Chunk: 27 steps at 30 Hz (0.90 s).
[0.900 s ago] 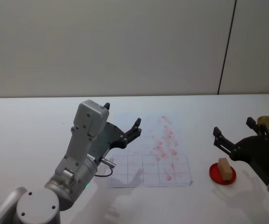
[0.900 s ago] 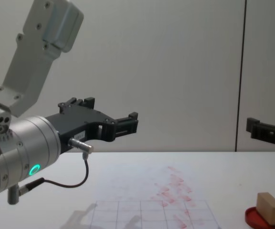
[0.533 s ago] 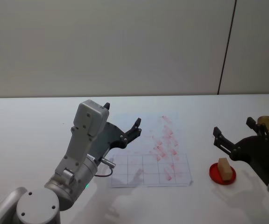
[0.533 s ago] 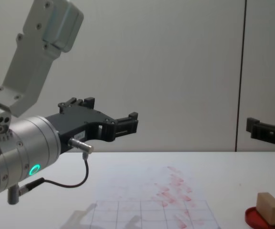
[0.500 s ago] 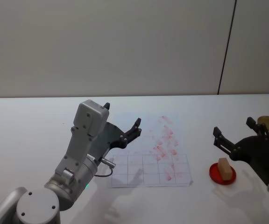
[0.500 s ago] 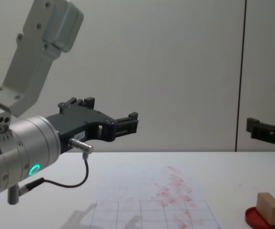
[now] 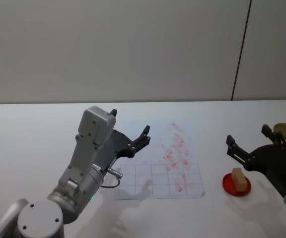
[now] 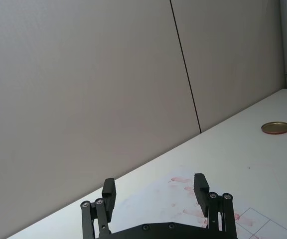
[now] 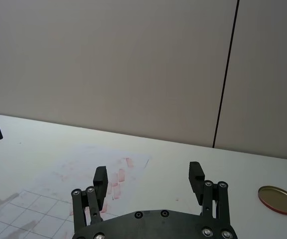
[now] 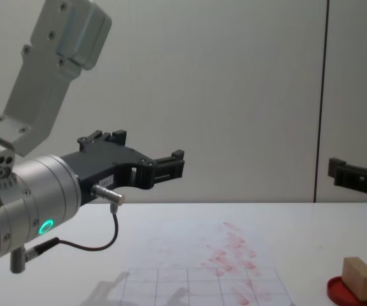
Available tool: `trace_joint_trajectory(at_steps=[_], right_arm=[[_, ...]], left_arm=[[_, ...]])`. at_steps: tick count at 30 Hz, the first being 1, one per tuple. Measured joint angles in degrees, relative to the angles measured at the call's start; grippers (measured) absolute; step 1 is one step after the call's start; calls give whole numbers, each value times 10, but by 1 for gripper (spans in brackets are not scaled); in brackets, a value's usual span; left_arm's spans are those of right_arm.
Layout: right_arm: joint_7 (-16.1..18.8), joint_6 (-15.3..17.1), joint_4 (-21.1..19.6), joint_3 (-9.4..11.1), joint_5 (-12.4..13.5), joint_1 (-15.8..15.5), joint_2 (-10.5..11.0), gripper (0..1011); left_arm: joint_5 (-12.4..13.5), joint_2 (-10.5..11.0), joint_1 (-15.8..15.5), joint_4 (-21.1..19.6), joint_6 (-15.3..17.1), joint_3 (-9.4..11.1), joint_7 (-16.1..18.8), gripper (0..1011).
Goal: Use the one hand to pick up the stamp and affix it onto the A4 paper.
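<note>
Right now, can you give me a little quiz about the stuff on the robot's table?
1. True or false: the stamp stands on the red ink pad, near the open right claw.
2. What does the open left claw, raised near the A4 paper, hold? A) nothing B) the stamp C) a pen
3. Fill in: the smudged marks on the A4 paper are ____.
Key: 1 true; 2 A; 3 red.

Light tan rectangular wooden stamp (image 7: 238,178). Red flat round ink pad (image 7: 227,184). White A4 paper sheet (image 7: 160,161): faint grey grid, smudged red marks.
</note>
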Motion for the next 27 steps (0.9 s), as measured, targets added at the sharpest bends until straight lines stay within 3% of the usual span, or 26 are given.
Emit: trace_joint_trajectory(at_steps=[7, 27], right_arm=[[-20, 24, -7, -7, -8, -3, -10, 1001], [-146, 163, -23, -32, -12, -19, -67, 1001]], left_arm=[[0, 0, 0, 0, 0, 0, 0, 993], [0, 0, 0, 0, 0, 0, 0, 993]])
